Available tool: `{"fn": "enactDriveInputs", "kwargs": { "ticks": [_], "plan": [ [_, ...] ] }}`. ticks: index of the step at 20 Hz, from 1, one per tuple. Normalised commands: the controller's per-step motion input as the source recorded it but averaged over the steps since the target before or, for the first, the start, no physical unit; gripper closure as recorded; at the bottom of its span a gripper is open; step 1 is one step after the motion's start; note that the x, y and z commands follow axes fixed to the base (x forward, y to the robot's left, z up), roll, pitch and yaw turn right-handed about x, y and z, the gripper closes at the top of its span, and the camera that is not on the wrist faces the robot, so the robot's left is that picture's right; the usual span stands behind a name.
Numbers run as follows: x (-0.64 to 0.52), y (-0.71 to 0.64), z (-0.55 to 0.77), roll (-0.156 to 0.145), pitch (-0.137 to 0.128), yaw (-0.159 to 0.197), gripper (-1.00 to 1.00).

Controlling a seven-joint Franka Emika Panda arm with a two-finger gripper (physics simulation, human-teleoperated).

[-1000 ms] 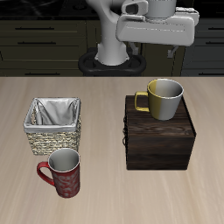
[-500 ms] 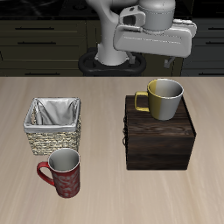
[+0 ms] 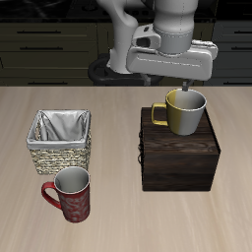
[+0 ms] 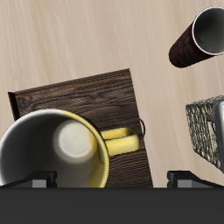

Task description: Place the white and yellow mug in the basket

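The white and yellow mug (image 3: pixel 185 110) stands upright on top of a dark brown wooden box (image 3: pixel 180 157), its yellow handle pointing toward the basket side. My gripper (image 3: pixel 182 87) hangs just above the mug's rim, open and empty. In the wrist view the mug (image 4: pixel 54 156) with its handle (image 4: pixel 122 140) sits right below the gripper (image 4: pixel 114 178), whose fingertips (image 4: pixel 40 179) are spread wide apart. The wicker basket (image 3: pixel 41 150), lined with grey-white cloth, stands on the table apart from the box; its edge also shows in the wrist view (image 4: pixel 208 131).
A dark red patterned mug (image 3: pixel 71 195) stands near the table's front edge, just in front of the basket; it also shows in the wrist view (image 4: pixel 197 37). The robot's base (image 3: pixel 123 61) is at the table's back. Dark cabinets line the background.
The gripper has come down and shifted sideways toward the basket side, ending just above the yellow mug. The mugs, box and basket have not moved.
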Motion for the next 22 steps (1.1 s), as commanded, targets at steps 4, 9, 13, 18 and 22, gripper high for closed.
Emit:
{"fn": "enactDriveInputs", "kwargs": {
  "ticks": [4,9,13,18,22],
  "plan": [
    [-0.11,0.05,-0.34,0.029,0.04,-0.007,-1.0],
    [-0.16,0.08,-0.33,0.063,0.047,-0.016,-1.0],
    [-0.2,0.08,-0.23,0.032,0.016,0.032,1.0],
    [-0.16,0.03,-0.08,0.037,-0.004,0.006,1.0],
    [-0.05,-0.02,-0.04,0.017,0.011,-0.003,1.0]
  ]
}}
